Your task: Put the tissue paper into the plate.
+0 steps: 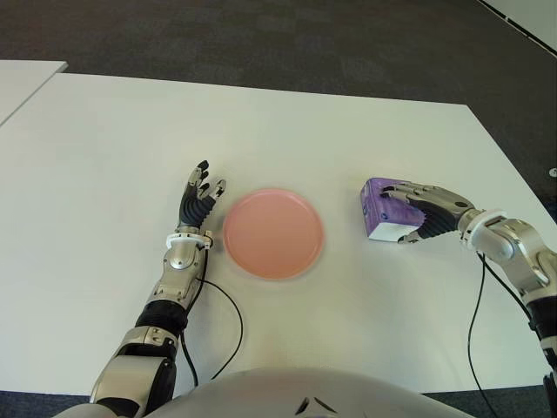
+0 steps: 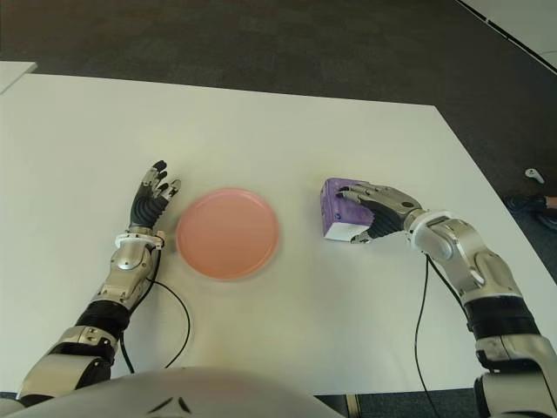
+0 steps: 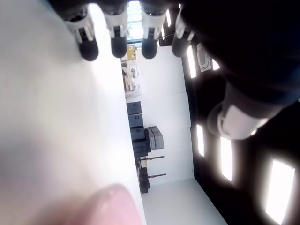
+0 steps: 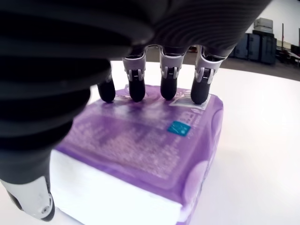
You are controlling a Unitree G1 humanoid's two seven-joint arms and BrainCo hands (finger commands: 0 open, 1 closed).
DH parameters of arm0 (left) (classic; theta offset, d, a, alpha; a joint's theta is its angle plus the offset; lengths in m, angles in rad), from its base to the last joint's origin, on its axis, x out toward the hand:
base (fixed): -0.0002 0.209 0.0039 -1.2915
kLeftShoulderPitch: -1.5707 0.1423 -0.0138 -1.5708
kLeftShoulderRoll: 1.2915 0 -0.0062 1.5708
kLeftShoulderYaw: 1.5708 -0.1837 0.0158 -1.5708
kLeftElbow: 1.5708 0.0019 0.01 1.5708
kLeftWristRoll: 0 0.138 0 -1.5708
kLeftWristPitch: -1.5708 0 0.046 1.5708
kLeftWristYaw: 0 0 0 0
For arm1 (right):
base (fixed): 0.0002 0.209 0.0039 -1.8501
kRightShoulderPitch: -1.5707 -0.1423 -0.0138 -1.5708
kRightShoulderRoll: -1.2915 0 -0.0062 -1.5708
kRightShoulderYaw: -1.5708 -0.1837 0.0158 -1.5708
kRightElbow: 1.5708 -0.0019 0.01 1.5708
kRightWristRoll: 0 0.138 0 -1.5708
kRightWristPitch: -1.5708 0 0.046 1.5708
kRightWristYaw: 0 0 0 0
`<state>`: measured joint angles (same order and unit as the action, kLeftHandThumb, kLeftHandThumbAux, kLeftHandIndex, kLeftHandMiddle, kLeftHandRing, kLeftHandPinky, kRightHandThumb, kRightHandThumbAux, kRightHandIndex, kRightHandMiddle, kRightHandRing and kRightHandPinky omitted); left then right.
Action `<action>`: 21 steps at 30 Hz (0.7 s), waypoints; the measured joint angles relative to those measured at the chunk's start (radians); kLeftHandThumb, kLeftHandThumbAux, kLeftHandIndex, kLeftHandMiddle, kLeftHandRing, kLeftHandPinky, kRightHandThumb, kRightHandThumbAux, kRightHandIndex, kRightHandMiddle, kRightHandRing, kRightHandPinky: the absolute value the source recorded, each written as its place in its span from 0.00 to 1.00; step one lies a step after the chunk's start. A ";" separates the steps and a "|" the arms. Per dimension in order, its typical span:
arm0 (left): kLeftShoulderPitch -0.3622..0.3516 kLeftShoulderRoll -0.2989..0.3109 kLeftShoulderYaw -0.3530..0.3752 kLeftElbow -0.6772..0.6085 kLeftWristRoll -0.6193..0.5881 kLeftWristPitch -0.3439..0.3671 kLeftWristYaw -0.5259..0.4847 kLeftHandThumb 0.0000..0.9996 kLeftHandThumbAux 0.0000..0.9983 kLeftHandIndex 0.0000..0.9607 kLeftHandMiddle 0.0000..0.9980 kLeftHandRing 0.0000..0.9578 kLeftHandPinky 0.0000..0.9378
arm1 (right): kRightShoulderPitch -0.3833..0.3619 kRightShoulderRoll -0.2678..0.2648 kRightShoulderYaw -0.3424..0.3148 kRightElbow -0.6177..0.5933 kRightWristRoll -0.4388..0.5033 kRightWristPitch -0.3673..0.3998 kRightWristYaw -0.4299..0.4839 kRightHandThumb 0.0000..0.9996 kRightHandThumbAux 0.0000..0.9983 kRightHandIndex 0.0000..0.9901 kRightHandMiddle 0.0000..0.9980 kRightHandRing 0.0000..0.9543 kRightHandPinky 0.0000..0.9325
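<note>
White counter (image 1: 113, 131) was seen carrying everything, with dark carpet beyond its far edge. At its middle lay the pink plate (image 1: 273, 232), bare inside. At three o'clock of the plate, apart from it, the purple tissue paper pack (image 1: 380, 209) sat flat on the counter, not yet lifted. The right hand (image 1: 424, 214) was laid over the pack: four fingers (image 4: 136, 83) were draped across its purple top with the tips at the far edge, and the thumb was set against the white near side, so the pack was judged to be grasped, though loosely. The left hand (image 1: 198, 202) showed at nine o'clock of the plate, fingers released and holding nothing.

For the step in hand, the grip would best be tightened before any lift, since the soft wrapper could slip or crumple; the pack would then be raised clear of the plate's rim and carried toward nine o'clock. Nothing was seen lying between pack and plate.
</note>
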<state>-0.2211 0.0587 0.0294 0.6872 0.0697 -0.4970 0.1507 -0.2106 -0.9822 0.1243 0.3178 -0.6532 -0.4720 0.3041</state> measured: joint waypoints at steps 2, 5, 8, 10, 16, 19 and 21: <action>0.000 0.001 0.000 0.000 0.000 0.000 0.000 0.00 0.56 0.00 0.00 0.00 0.00 | -0.023 0.005 0.016 0.028 -0.008 0.000 -0.009 0.15 0.67 0.02 0.03 0.00 0.03; 0.001 0.001 0.000 -0.002 0.000 0.000 0.000 0.00 0.56 0.00 0.00 0.00 0.00 | -0.042 0.007 0.028 0.055 -0.008 0.000 -0.016 0.18 0.67 0.02 0.02 0.00 0.04; 0.005 0.001 0.000 -0.013 0.000 0.010 0.000 0.00 0.57 0.00 0.00 0.00 0.00 | -0.053 0.008 0.036 0.073 -0.008 0.000 -0.024 0.19 0.66 0.02 0.02 0.00 0.04; 0.008 0.001 0.000 -0.021 0.000 0.019 0.000 0.00 0.57 0.00 0.00 0.00 0.00 | -0.058 0.012 0.043 0.082 -0.008 0.000 -0.032 0.20 0.66 0.02 0.02 0.00 0.04; 0.015 0.001 0.000 -0.041 0.000 0.043 0.000 0.00 0.56 0.00 0.00 0.00 0.00 | -0.082 0.029 0.070 0.137 -0.013 0.000 -0.077 0.22 0.65 0.01 0.02 0.00 0.05; 0.017 0.001 0.000 -0.042 0.000 0.046 0.000 0.00 0.56 0.00 0.00 0.00 0.00 | -0.100 0.036 0.090 0.167 -0.016 0.000 -0.097 0.24 0.64 0.02 0.02 0.01 0.05; 0.018 0.001 0.000 -0.042 0.000 0.046 0.000 0.00 0.57 0.00 0.00 0.00 0.00 | -0.112 0.037 0.102 0.185 -0.020 0.000 -0.101 0.27 0.63 0.02 0.03 0.01 0.05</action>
<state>-0.2033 0.0597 0.0297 0.6447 0.0696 -0.4505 0.1508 -0.3231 -0.9455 0.2258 0.5026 -0.6734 -0.4721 0.2027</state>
